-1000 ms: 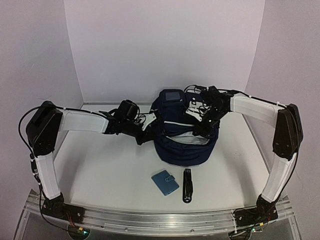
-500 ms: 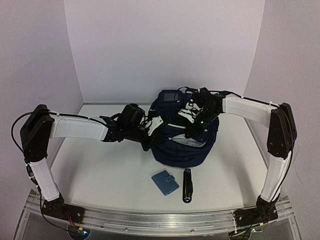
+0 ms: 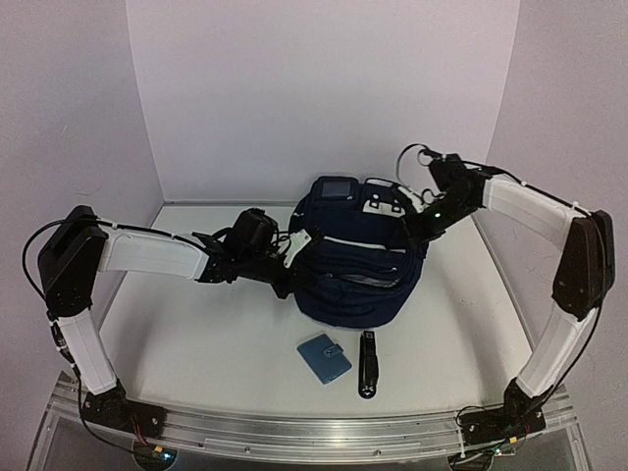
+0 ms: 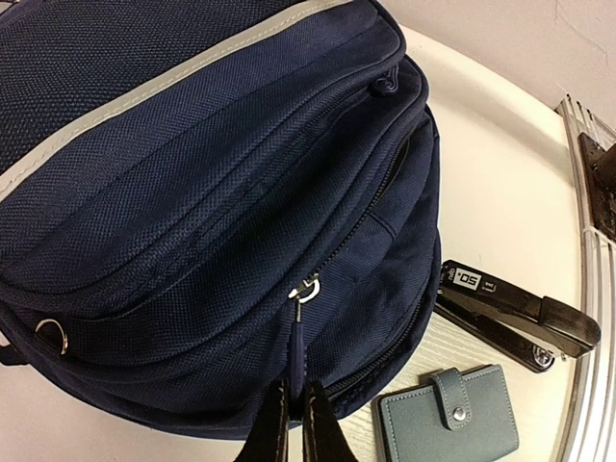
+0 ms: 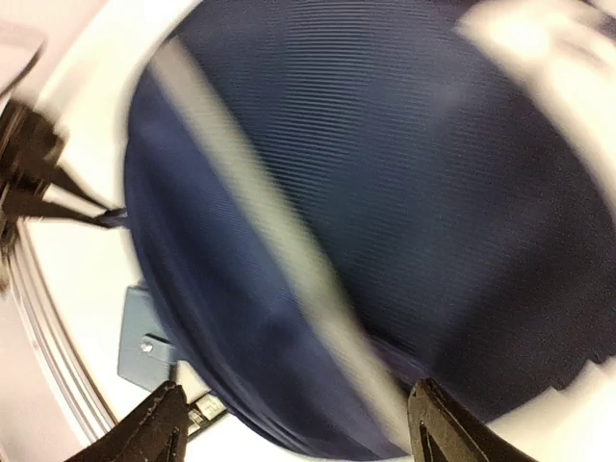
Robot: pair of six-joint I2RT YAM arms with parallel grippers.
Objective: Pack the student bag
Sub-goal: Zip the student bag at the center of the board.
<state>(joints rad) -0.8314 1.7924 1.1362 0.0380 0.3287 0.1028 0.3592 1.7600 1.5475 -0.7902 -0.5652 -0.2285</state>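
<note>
The student bag (image 3: 358, 265), dark navy with a pale stripe, lies in the middle of the table. My left gripper (image 3: 290, 267) is at the bag's left side. In the left wrist view it (image 4: 296, 428) is shut on the navy zipper pull (image 4: 298, 351) of the bag's (image 4: 192, 192) front pocket. The zipper looks partly open to the right of the slider. My right gripper (image 3: 416, 226) hovers above the bag's right rear. Its jaws (image 5: 298, 423) stand wide open with nothing between them, and its blurred view shows the bag (image 5: 385, 192) below.
A small blue snap wallet (image 3: 324, 356) and a black stapler (image 3: 367, 363) lie side by side on the table in front of the bag. The left wrist view also shows the wallet (image 4: 448, 423) and the stapler (image 4: 515, 313). White walls enclose the back and sides.
My right gripper has opened, let go of the bag's upper flap, and pulled up and back to the right. The flap has dropped and the bag's mouth has closed. The left gripper keeps its grip.
</note>
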